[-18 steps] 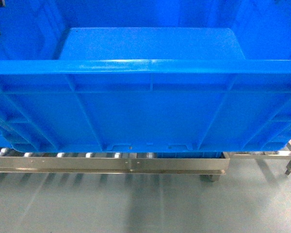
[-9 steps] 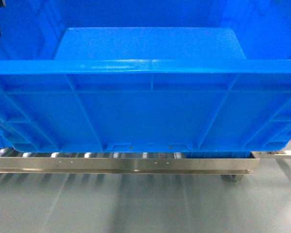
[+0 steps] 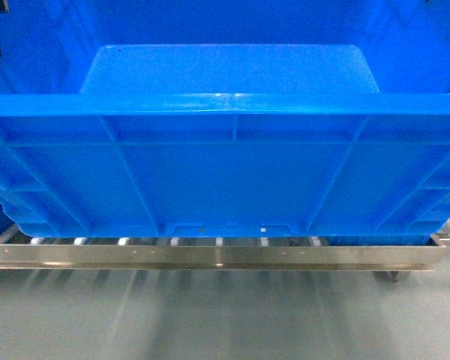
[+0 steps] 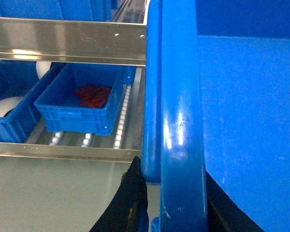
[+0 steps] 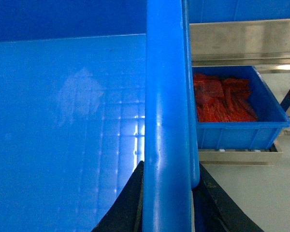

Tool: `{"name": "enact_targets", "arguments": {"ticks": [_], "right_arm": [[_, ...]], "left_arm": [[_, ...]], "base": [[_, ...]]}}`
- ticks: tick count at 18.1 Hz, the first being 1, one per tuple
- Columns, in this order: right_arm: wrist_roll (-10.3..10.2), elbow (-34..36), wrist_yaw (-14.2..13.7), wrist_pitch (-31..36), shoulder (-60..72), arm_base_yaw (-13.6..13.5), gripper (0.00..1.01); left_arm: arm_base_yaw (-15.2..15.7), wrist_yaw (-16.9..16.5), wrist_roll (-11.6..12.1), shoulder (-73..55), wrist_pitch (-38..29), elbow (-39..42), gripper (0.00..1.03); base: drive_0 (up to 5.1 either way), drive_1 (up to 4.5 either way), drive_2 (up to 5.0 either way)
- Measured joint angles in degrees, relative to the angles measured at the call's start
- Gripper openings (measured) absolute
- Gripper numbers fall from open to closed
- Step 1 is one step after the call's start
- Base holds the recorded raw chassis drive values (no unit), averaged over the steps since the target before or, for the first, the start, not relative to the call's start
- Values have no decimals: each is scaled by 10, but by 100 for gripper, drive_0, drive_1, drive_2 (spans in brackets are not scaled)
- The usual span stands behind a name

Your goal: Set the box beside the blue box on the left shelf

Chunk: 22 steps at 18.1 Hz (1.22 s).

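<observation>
Blue plastic filled nearly all of the head view: the box (image 3: 232, 180), big & ribbed, was carried level w/ its near wall facing the camera and its bottom edge just above the front rail of the left shelf (image 3: 210, 255), white rollers showing under it. It didn't look set down yet, prob. held clear so it could pass over the rail w/o catching.

Left pincer (image 4: 157, 203) was clamped on the box's left rim, one dark finger outside the wall, the other inside; right pincer (image 5: 166, 203) gripped the opposite rim the same way. Holding both short sides kept a wide, empty crate balanced btwn the arms.

Left wrist view showed a smaller blue bin (image 4: 79, 104) w/ red contents on the rollers, near the carried box but apart from it; prob. the neighbour to land beside. Right wrist view showed another blue bin (image 5: 237, 113) of red pieces on that side.
</observation>
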State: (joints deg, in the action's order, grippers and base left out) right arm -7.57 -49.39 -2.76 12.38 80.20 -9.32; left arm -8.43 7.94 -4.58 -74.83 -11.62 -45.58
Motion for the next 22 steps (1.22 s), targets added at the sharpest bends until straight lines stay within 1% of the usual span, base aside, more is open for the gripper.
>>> {"name": "enact_targets", "arguments": {"ticks": [4,8,22], "right_arm": [[0,0,0,2,0,-4,21],[0,0,0,1,1,0,21],[0,0,0,1,0,0,21]], "left_arm": [[4,1,0,0,0,0,17],[3,0,0,1,-1,0,16],[3,-2,0,1,-1,0,16]], "base": [[-495,246,246],[0,0,0],[0,0,0]]}}
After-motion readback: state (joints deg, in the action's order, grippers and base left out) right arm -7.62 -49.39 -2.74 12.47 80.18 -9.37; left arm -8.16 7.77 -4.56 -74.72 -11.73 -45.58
